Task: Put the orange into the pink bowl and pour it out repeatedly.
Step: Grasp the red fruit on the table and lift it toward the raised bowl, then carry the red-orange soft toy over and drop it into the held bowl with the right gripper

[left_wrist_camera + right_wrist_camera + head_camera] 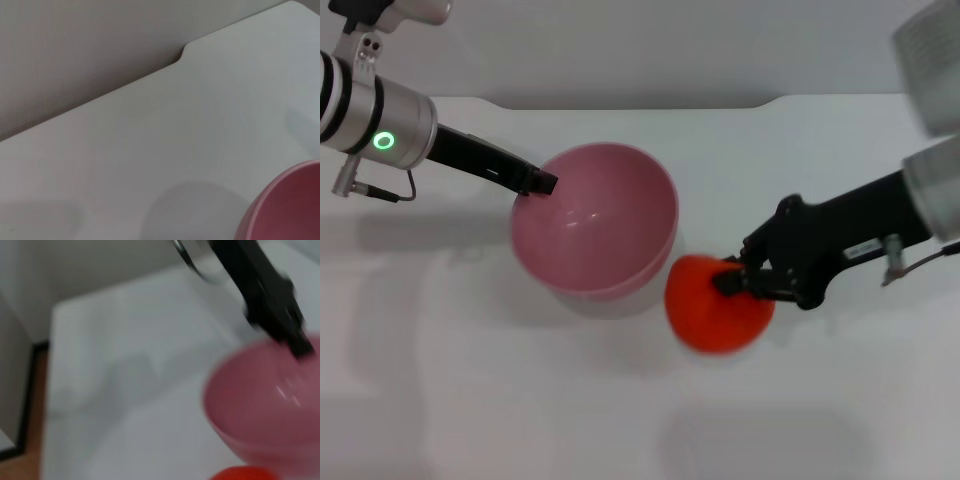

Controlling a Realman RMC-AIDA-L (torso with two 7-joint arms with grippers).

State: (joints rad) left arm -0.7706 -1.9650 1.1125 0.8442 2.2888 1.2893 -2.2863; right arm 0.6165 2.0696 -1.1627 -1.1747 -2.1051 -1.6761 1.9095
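White laminate forms the table (620,420), on which everything is set. The pink bowl (595,220) is seen near the middle, tipped slightly, its rim pinched on the robot's left side by the left gripper (542,184), whose fingers are closed over the wall there; the bowl is empty. In the left wrist view only an arc of the bowl (287,205) is shown. The orange (718,303) is held just beside the bowl, on its right and a little nearer the robot, apparently lifted off the table, though that is not certain. It is clamped by the right gripper (732,277), whose fingers are closed on its upper side. Its top is partly hidden, so its long axis cannot be told.

The coming move is judged to turn on one relation: the bowl's opening lies to the left of the orange and slightly farther away, with the near rim between them. The orange would have to be carried over that rim before being released
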